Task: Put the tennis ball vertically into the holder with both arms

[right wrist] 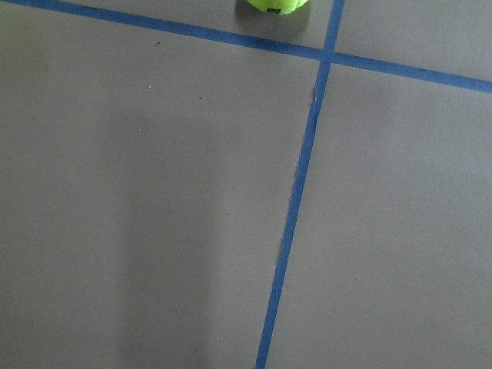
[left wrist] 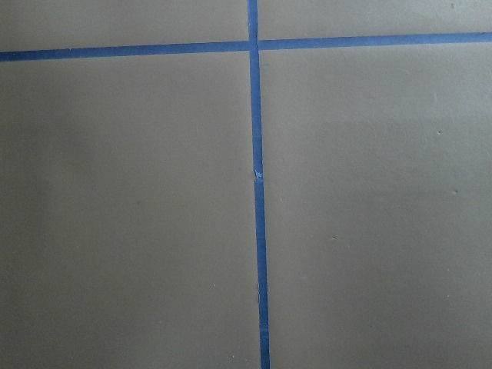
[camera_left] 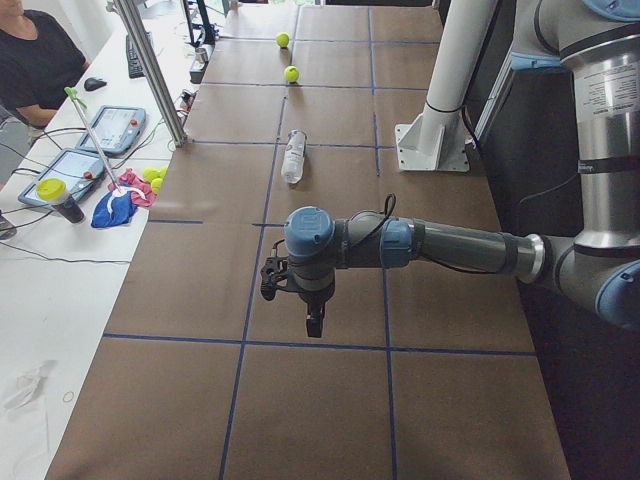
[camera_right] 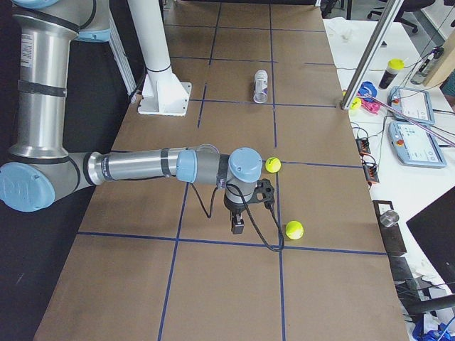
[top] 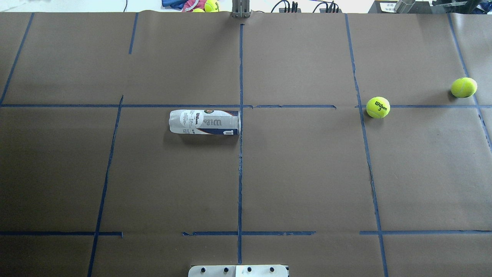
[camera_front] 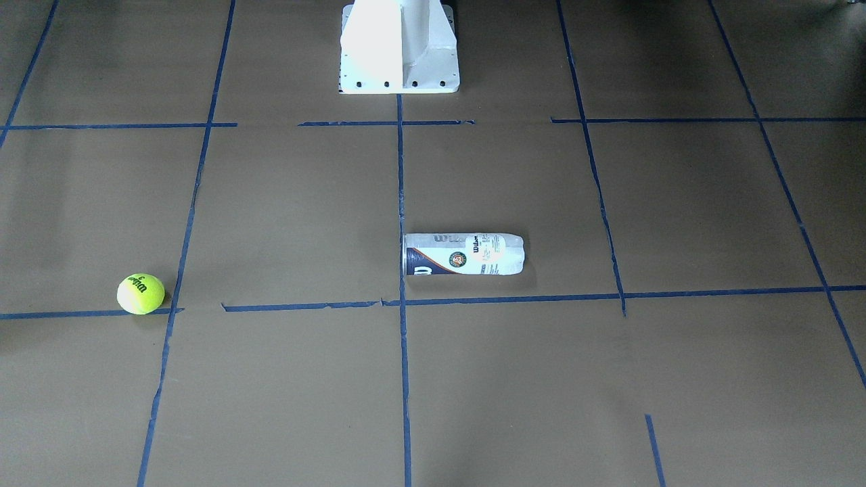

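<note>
The holder lies on its side just left of the centre tape line, its metal rim towards that line; it also shows in the front view. A tennis ball with Wilson lettering rests on the table's right half, on its own. The top edge of the right wrist view shows a tennis ball. My left gripper hangs over bare table on the near left, far from the holder. My right gripper hangs near the tennis ball. I cannot tell whether either is open.
A second tennis ball lies near the far right edge. The white pedestal base stands at the robot's side. Blue tape lines grid the brown table. More balls and a cloth lie beyond the far edge. A seated person is at the side table.
</note>
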`<state>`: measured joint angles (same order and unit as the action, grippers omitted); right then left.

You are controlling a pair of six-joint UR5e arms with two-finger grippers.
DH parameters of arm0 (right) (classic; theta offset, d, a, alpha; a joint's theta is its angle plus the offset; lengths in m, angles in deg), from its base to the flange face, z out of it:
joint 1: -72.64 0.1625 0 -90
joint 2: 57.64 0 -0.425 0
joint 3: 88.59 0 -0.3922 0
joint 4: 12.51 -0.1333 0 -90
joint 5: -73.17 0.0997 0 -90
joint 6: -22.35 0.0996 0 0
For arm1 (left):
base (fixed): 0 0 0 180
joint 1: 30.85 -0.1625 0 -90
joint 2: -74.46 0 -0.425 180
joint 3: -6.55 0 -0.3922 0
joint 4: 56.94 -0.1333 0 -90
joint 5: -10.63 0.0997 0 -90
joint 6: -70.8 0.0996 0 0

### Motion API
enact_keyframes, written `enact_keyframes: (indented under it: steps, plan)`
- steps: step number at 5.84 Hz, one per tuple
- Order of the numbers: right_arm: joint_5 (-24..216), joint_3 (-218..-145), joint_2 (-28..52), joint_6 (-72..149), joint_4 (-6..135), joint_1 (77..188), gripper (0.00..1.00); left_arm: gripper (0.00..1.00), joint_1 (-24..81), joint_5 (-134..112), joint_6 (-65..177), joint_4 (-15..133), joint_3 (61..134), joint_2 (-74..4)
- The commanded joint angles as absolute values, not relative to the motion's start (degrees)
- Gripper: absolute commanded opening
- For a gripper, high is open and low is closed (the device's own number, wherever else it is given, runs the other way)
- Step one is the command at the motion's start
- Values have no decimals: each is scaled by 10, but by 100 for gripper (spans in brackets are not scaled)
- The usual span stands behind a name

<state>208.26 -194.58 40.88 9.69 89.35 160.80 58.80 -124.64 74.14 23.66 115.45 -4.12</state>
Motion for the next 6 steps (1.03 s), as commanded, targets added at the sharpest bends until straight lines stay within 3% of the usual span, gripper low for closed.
enact_keyframes:
  steps: [1,6]
  plan:
    - [2083,-1946,409,97,894,1608,100,100,586,-1246,740,236,1151,-41]
    - [2074,-1945,406,95,894,1608,100,100,584,-1248,739,238,1155,-41]
